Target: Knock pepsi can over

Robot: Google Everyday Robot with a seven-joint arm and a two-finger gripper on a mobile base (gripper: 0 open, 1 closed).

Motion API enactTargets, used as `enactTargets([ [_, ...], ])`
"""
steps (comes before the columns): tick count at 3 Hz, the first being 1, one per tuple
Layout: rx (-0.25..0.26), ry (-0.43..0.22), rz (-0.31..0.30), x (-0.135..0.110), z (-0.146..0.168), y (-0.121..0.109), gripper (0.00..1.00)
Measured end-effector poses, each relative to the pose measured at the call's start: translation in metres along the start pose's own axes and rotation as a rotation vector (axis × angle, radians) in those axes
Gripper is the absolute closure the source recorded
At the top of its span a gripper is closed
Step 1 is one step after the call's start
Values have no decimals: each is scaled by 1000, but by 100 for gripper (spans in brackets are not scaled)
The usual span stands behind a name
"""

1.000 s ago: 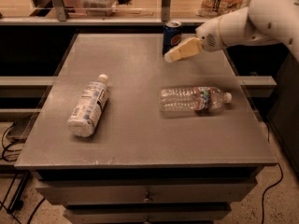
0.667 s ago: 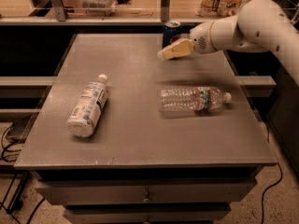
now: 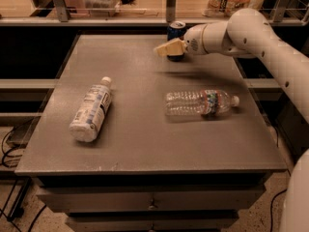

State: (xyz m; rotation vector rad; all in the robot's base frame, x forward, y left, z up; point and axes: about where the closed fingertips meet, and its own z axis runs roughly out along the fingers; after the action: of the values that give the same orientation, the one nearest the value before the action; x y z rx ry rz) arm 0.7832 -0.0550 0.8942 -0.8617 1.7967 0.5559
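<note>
The pepsi can (image 3: 176, 31), dark blue with a silver top, stands upright near the far edge of the grey table (image 3: 145, 139). My gripper (image 3: 166, 48), with pale yellowish fingers, reaches in from the right on a white arm. It is right in front of the can and covers the can's lower half. Whether it touches the can I cannot tell.
A clear plastic water bottle (image 3: 200, 103) lies on its side right of centre, cap to the right. A white-labelled bottle (image 3: 91, 111) lies on its side at the left. A shelf with a rail and packages runs behind the table's far edge.
My gripper and arm have moved left across the front of the can. The can still stands upright. Both bottles have not moved.
</note>
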Motion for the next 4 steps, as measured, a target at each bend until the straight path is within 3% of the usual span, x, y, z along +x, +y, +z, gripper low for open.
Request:
enactTargets([
  [1,1,-11,-38,-10,11,-4,49],
  [2,0,-1,-95,-21,9,0,71],
  [3,8,86,-246,-34,-3,8,95],
  [4,-13,238,-428,-34,-18,12,100],
])
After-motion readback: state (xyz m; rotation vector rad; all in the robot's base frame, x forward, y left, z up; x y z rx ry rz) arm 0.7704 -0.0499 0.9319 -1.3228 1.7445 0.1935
